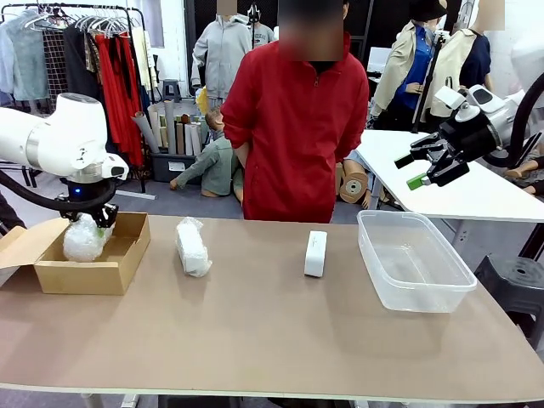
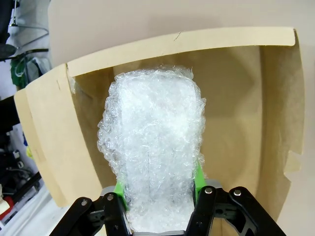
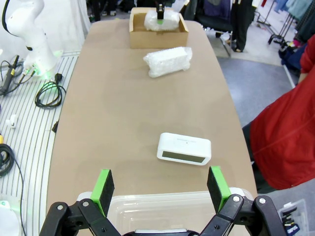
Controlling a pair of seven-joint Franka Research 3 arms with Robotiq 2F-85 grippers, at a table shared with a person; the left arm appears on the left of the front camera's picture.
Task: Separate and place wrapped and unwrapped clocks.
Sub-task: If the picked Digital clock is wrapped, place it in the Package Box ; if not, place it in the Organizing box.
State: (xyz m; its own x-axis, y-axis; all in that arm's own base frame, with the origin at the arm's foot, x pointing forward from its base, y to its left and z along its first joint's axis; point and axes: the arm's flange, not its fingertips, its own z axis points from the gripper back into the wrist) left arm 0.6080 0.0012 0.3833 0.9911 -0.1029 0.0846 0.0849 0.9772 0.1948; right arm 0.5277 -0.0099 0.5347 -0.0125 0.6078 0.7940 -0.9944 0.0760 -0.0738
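Bubble-wrapped clock, crinkly and soft, is clamped by the left end effector within the cardboard box at the left; it is best lowered onto the box floor before release. A second bundle lies just right; the smooth bare clock stands central on the counter. The right end effector is spread open above the clear tub
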